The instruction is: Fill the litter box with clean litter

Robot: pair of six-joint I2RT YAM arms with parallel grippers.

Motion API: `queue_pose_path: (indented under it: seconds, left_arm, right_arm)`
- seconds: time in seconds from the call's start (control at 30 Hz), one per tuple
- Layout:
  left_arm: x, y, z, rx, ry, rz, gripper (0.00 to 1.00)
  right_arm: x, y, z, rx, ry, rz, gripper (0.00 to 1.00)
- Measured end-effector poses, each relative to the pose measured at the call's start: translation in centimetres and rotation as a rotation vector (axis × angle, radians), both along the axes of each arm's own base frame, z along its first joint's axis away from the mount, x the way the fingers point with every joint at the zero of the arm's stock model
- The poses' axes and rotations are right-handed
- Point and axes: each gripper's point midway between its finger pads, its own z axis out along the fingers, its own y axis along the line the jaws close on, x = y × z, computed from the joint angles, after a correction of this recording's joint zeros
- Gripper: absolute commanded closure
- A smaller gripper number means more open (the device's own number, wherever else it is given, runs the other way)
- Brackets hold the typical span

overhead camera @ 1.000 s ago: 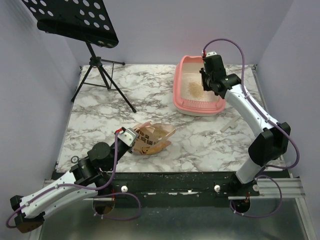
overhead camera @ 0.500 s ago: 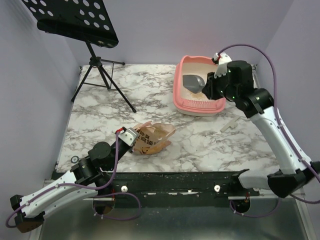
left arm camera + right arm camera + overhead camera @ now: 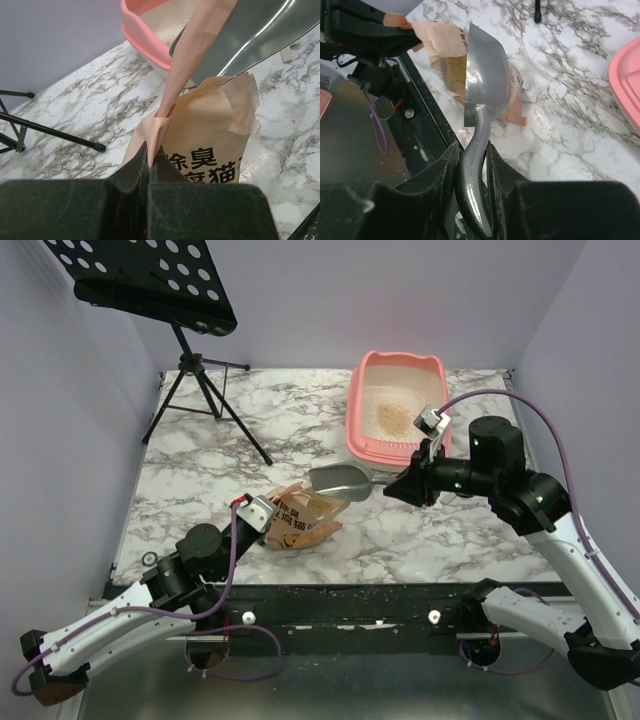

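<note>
Scoop run, heading for the bag (our reading of the step).

- Right gripper point(image 3: 392, 489) is clamped on the handle of the grey metal scoop point(image 3: 340, 480). In the right wrist view the fingers point(image 3: 442, 167) press the handle from both sides.
- The bowl hangs just above the mouth of the paper bag point(image 3: 305, 518), lower centre of the top view. We see no granules on its shiny face.
- Left gripper point(image 3: 256, 512) is closed on a flap of the bag. In the left wrist view the jaws meet with the paper edge pinched between them, so the mouth is held open.
- Litter box point(image 3: 352, 425) sits in the upper right of the top view, well apart from the bag. The clean litter point(image 3: 390, 418) in it is only a small tan pile mid-floor, so in our judgement much filling remains.

Doing it well:
- Bring the scoop lip in low, along the bag's lower wall.
- Keep the pinched flap taut and raised so the bowl does not fold it shut.
- Level the bowl before drawing out (a tilted exit would spill onto the marble table point(image 3: 200, 480)).

Hard to make out:
- How much litter is left in the bag. A brown patch inside the mouth, upper left of the right wrist view, could be litter or paper.
- The box is cut off at the edge of both wrist views.
- A small pale object on the table to the right, below the box, we cannot identify.
</note>
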Motion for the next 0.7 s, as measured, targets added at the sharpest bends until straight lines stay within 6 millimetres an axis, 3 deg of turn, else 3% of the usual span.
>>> queue_pose_path:
  seconds: [0.3,0.7]
  left_arm:
    - [0.0,0.0,0.0,0.000,0.000,0.001,1.00]
    - [0.0,0.0,0.0,0.000,0.000,0.002,1.00]
  right_arm:
    - [-1.2,0.3,0.8,0.004,-0.066,0.055,0.99]
    - [-0.9,1.9,-2.3,-0.132,-0.086,0.115,0.99]
